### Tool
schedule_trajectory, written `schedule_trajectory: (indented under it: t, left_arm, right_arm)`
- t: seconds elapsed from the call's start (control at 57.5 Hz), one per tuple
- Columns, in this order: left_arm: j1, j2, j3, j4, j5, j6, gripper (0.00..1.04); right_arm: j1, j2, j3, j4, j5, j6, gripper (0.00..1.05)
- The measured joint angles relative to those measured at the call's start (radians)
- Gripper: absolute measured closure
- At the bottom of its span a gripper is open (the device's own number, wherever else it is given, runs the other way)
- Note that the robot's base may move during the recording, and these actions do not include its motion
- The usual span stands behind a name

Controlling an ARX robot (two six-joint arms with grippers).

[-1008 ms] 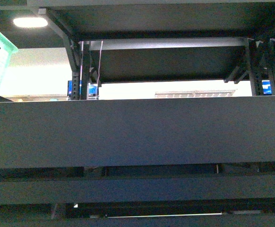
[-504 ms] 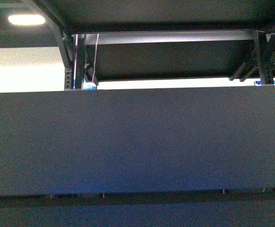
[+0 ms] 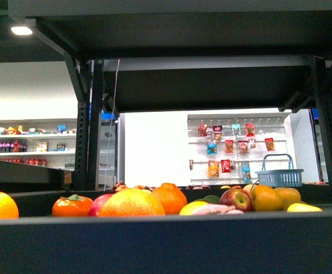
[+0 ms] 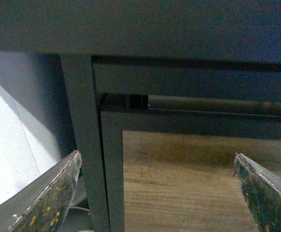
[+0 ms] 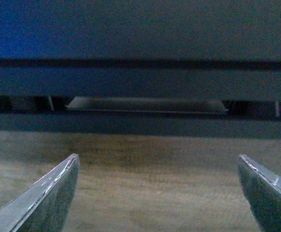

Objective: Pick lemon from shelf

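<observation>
landmark: the thick front edge of the shelf [image 3: 166, 242], which runs across the whole bottom of the front view. all places below are given from it.
lemon: i judge it to be the smooth yellow fruit [image 3: 192, 208] just behind the edge, near its middle. only the top shows, so i am not fully sure. a second yellow fruit [image 3: 304, 208] peeks over the edge further to the right.
neighbours: a big orange fruit [image 3: 133, 202] lies just behind the edge and to the left of the lemon, and a red apple [image 3: 236, 198] lies to its right. they look close, but i cannot tell if they touch.
why it lies so: the fruits rest loose on the flat board. the edge hides their lower parts because the camera looks almost level with the board.
left gripper [image 4: 156, 155]: fingers spread wide and nothing between them - released. it looks at the frame under the edge, with a wooden floor [image 4: 179, 183] behind.
right gripper [image 5: 157, 155]: also spread wide and empty, facing the dark bars below the edge.
arm pose: neither arm shows in the front view. both wrists seem to hang lower than the edge - well apart from the fruit.
step, as i judge: approach only, and the lemon is not yet reached. an arm must rise above the edge and go in over it.
</observation>
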Motion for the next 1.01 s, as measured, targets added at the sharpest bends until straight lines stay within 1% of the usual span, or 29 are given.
schedule_trajectory:
  t: [1.008]
  left_arm:
    - [0.0, 0.0, 0.0, 0.0, 0.0, 0.0, 0.08]
  right_arm:
    - [0.0, 0.0, 0.0, 0.0, 0.0, 0.0, 0.07]
